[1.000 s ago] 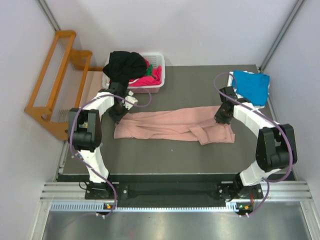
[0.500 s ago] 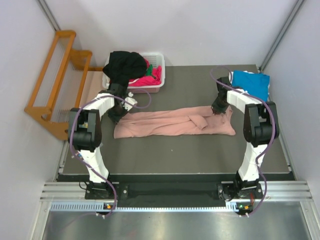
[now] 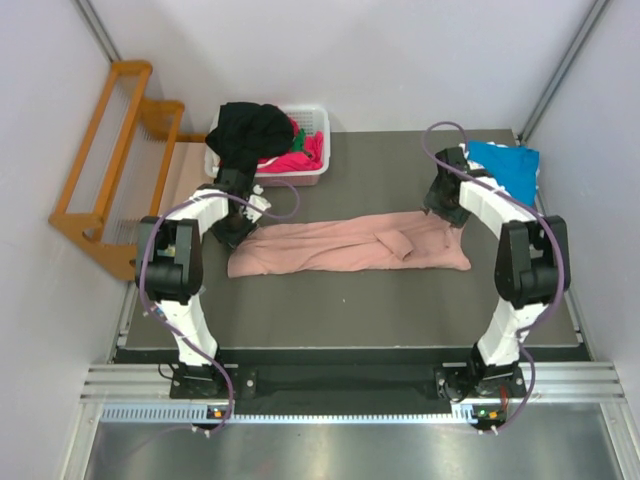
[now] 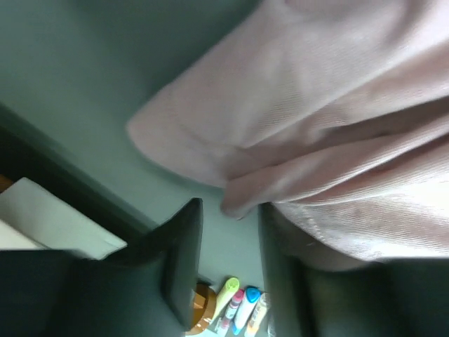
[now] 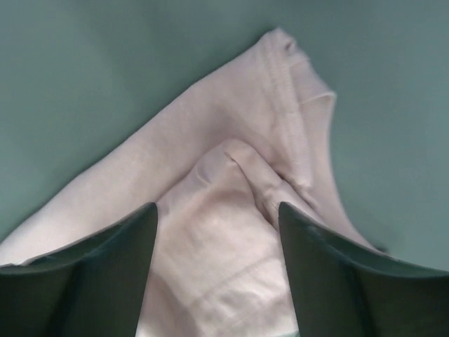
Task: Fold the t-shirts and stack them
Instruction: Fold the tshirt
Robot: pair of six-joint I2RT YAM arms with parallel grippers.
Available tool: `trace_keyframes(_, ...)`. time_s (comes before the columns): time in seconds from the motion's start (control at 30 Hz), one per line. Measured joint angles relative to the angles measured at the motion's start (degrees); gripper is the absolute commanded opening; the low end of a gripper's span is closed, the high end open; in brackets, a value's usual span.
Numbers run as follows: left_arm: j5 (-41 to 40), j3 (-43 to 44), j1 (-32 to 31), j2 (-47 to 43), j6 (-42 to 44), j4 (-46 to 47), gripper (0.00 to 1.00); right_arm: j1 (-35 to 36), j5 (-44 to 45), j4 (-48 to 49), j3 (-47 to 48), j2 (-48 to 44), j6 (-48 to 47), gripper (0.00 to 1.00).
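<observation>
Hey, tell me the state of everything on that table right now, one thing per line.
pink shirt: lying flat, folded into a long strip.
blue shirt: lying at the far right corner.
black shirt: heaped, hanging over the basket's rim.
magenta shirt: crumpled in the basket.
basket: upright, holding clothes.
left fingers: open, at the pink shirt's left end.
right fingers: open, over its right end.

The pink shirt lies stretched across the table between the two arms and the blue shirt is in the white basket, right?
Not quite. The top view shows the blue shirt outside the white basket, at the far right of the table. The pink shirt does lie stretched across it.
</observation>
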Motion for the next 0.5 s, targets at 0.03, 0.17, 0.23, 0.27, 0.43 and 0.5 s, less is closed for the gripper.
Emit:
trace_keyframes(0.03,-0.5,0.0,0.2,-0.1,-0.2,0.3,0.62,0.2,1.1,-0.4,0.0,-1.6,-0.2,0.78)
trace_keyframes(0.17,-0.9,0.0,0.5,-1.0,-1.3,0.6,0.72,1.2,4.1,-1.4,0.1,-7.1,-1.5,0.85)
trace_keyframes(0.23,-0.6,-0.3,0.6,-2.2,-1.9,0.2,0.73,1.4,4.7,-1.6,0.0,-9.4,-2.0,0.85)
trace_keyframes(0.27,-0.2,-0.3,0.5,-3.3,-2.2,-0.2,0.74,1.6,4.8,-1.6,-0.1,-10.6,-2.1,0.84)
trace_keyframes(0.43,3.2,0.6,0.1,-11.2,-4.9,-4.3,0.79,4.4,2.6,-1.0,-3.6,-15.6,-2.1,0.84)
trace_keyframes(0.5,3.7,0.9,-1.3,-15.0,-6.1,-5.3,0.8,7.0,0.9,-0.7,-6.5,-16.4,-2.0,0.83)
